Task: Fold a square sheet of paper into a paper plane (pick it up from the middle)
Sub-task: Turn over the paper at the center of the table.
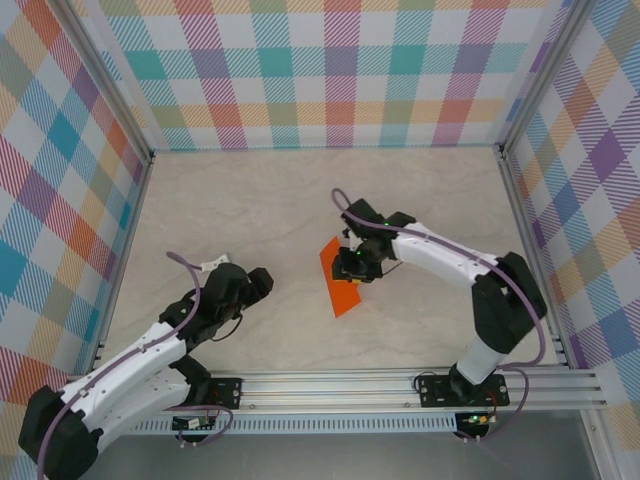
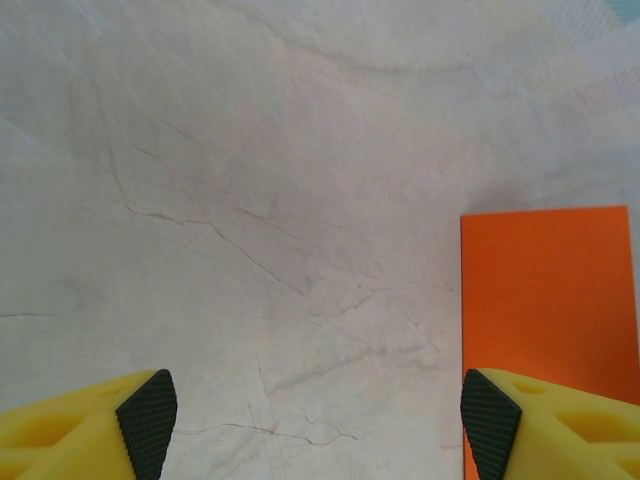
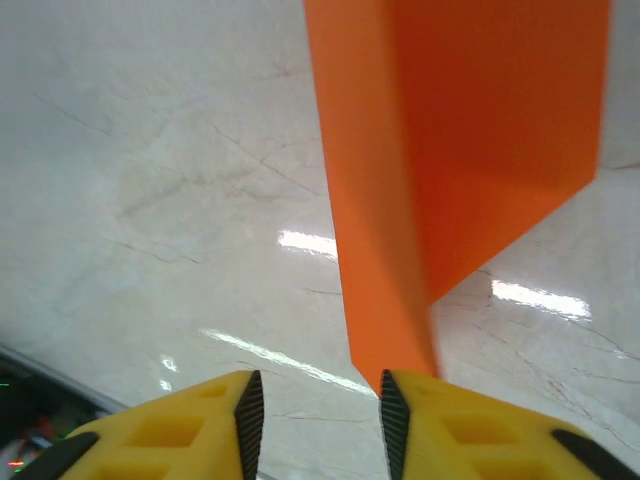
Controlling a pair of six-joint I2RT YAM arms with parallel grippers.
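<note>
The square sheet of paper [image 1: 338,282] is bright orange and folded into a narrow strip near the table's middle. In the right wrist view the sheet of paper [image 3: 440,150] rises with a crease and two flaps, and its lower tip rests against the inner pad of the right finger [image 3: 392,425]. My right gripper [image 3: 315,420] is open, its jaws a short way apart with bare table between them; from above, the right gripper [image 1: 356,262] sits over the paper's far end. My left gripper [image 2: 318,425] is wide open over bare table, and the paper [image 2: 545,290] stands creased just by its right fingertip. From above, the left gripper [image 1: 262,283] is left of the paper.
The marble-look table [image 1: 250,210] is boxed in by checkered walls [image 1: 320,70] on three sides. A metal rail [image 1: 350,385] carrying both arm bases runs along the near edge.
</note>
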